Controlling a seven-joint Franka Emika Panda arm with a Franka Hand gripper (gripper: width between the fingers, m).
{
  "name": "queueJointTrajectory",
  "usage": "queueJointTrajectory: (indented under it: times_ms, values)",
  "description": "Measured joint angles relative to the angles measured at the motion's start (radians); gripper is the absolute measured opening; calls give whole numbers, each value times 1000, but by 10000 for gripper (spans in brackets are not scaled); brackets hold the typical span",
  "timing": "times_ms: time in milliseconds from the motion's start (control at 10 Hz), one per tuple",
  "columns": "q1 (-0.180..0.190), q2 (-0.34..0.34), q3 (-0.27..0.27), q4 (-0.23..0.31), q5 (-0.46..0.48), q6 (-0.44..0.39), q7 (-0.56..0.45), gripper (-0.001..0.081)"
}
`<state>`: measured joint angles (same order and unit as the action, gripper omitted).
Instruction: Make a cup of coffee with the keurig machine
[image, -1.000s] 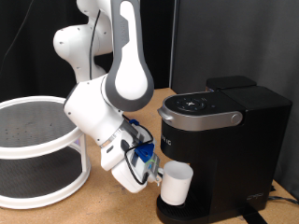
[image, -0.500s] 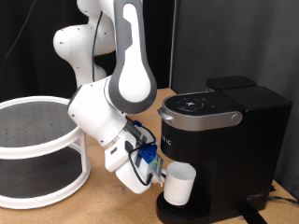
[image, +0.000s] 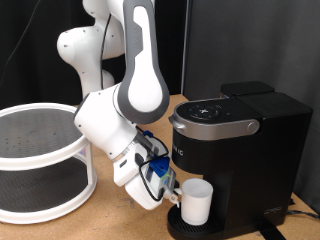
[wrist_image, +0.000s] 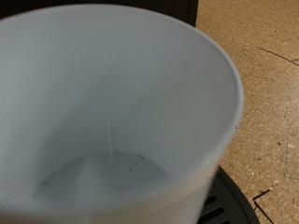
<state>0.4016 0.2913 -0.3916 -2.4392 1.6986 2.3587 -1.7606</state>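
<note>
White plastic, the cup (image: 196, 202) sits clamped in the gripper (image: 170, 192) just over the keurig machine (image: 240, 160) drip tray (wrist_image: 229, 203), so placing seems underway, calling for gentle lowering beneath the spout.

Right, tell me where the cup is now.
In the exterior view the cup sits low at the keurig machine's front, over its drip tray, with the gripper against its left side; it fills the wrist view.
</note>
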Motion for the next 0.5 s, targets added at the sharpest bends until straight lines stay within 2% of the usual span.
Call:
queueJointTrajectory:
  times_ms: [100,200,300,400,500]
  values:
    - [0,0,0,0,0,-2,0,310]
    - [0,0,0,0,0,-6,0,459]
    - [-1,0,0,-2,-2,-8,0,459]
    - [-3,-4,-4,-9,-15,-9,0,648]
    - [-8,-13,-11,-23,-35,-13,1,648]
